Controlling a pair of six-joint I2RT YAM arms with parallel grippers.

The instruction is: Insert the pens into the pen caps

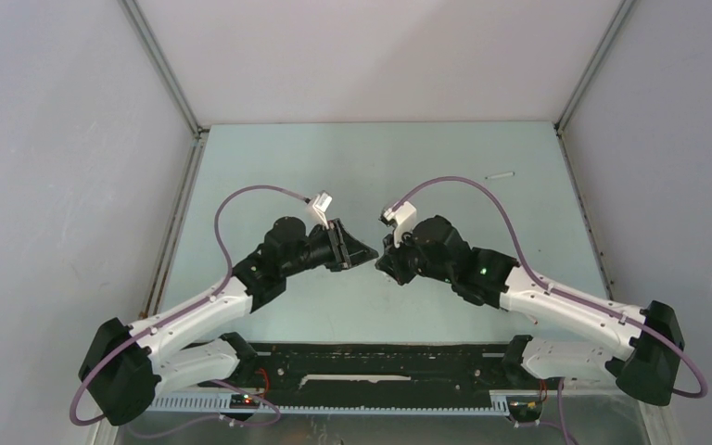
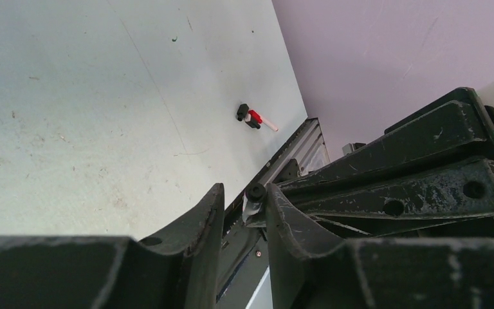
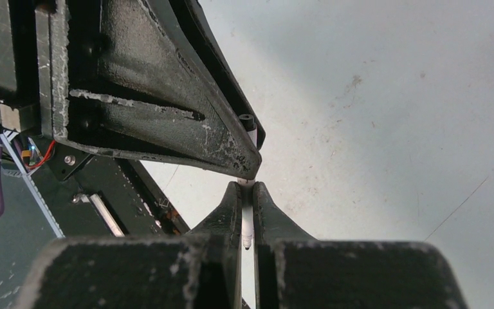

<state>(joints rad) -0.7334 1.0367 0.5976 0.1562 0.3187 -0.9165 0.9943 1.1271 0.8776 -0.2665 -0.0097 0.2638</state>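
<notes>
White pen (image 3: 247, 215) is held at a tilt, its top seemingly in black cap (image 3: 246, 120).

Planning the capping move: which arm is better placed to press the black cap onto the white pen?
Left. The left fingers straddle the black cap at the end of the pen, not yet shut on it; the right fingers clamp that pen and can hold it steady.

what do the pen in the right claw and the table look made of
Pen: probably plastic; smooth white barrel with a slight sheen.
Table: pale matte sheet, perhaps laminate or painted board; scuffs, stains and thin scratches show on it.
</notes>
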